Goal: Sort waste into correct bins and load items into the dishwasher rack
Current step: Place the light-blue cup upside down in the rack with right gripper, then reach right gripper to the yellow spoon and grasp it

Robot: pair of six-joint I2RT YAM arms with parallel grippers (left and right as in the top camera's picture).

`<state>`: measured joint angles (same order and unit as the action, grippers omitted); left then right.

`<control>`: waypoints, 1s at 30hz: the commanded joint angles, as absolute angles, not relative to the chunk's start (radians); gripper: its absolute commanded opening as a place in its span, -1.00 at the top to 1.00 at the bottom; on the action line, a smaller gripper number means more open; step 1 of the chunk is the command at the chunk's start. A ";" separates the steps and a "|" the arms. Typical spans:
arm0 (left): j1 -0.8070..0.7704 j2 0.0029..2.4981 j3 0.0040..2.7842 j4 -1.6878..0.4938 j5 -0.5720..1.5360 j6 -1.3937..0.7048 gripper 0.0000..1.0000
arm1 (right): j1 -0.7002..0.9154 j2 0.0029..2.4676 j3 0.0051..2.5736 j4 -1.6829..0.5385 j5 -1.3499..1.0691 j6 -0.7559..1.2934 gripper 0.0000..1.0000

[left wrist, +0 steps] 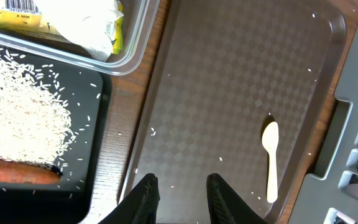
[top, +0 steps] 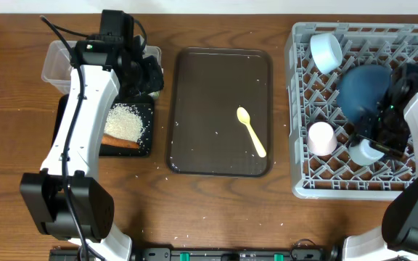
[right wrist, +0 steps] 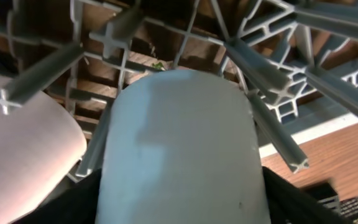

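Light blue cup [right wrist: 179, 149] down among the pegs of the grey rack [top: 296, 145], flanked by the right gripper [right wrist: 179, 190].
Its dark fingers [right wrist: 73, 202] sit close on both sides of the cup; grasping or loose, I cannot tell. A pink cup [top: 321, 138] lies just beside. The left gripper [left wrist: 183, 196] hangs beside the brown tray [left wrist: 229, 74], slightly parted and empty, away from the yellow spoon [left wrist: 271, 158] lying on it. Rice [left wrist: 17, 112] and a carrot [left wrist: 11, 171] fill the black tray [left wrist: 98, 124].
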<state>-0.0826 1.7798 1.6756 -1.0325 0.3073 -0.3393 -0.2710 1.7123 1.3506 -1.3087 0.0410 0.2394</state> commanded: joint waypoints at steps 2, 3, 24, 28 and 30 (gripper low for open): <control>-0.085 1.792 1.671 -1.036 0.294 -0.326 0.42 | -0.275 1.702 1.349 -1.301 0.028 0.257 -0.68; -0.085 1.792 1.671 -1.036 0.294 -0.326 0.42 | -0.276 1.702 1.352 -1.298 0.013 0.257 -0.69; -0.064 1.792 1.671 -1.036 0.266 -0.327 0.21 | 0.197 1.699 1.818 -1.188 -0.104 0.133 -0.58; -0.032 1.792 1.671 -1.045 0.228 -0.327 0.20 | 0.341 1.774 1.817 -1.110 -0.066 0.133 -0.49; -0.015 1.792 1.671 -1.056 0.203 -0.327 0.18 | 0.390 1.829 1.817 -1.082 -0.058 0.133 -0.39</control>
